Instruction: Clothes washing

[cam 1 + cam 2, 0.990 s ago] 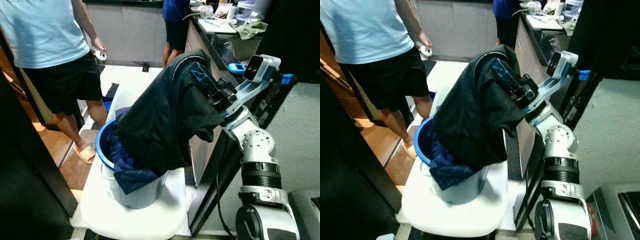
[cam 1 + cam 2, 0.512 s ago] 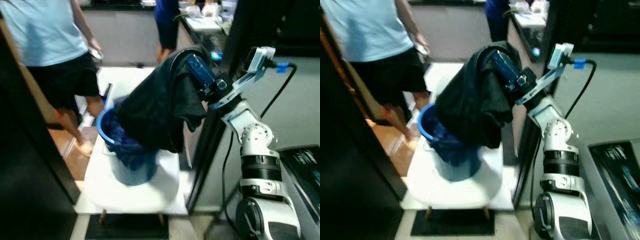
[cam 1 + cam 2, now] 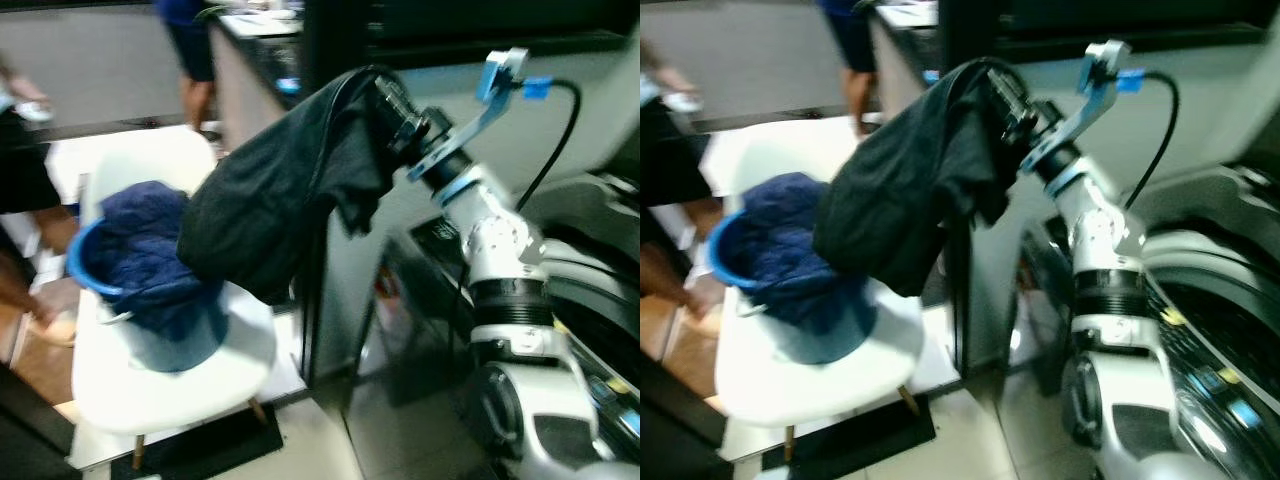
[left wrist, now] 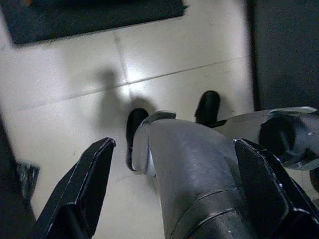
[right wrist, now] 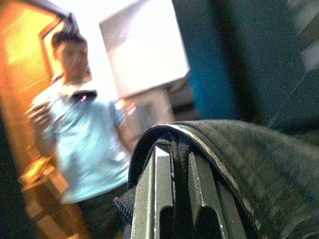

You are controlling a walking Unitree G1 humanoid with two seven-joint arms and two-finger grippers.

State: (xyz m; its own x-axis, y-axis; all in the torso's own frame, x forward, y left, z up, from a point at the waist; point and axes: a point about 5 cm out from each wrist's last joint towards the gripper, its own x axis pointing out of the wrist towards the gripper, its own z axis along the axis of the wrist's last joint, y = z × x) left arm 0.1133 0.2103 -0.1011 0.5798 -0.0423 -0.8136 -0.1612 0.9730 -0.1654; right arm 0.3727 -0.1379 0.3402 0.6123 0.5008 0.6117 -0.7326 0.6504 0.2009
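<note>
The right gripper is raised at the end of the silver right arm and is pinching the edge of a large dark, zippered garment; the right wrist view shows its black fingers pressed close together with the garment's zipper hem looped over their tips. The garment hangs from the gripper in heavy folds, sloping down toward the robot's left, its lower end dangling just above a white moulded plastic chair and beside a round blue plastic bucket that stands on the chair's seat. A crumpled navy blue cloth is heaped in the bucket and spills over its rim. To the robot's right sits a dark-fronted washing machine with a glossy curved top, close to the right arm. The chair stands on a pale tiled floor with a dark mat under its legs. At the left edge a person's bare leg and dark shorts are partly in frame, and another person in dark blue stands farther back by a dark kitchen desk. The left gripper hangs low over the floor tiles, its two black fingers spread wide apart and holding nothing, with the robot's silver leg between them.
</note>
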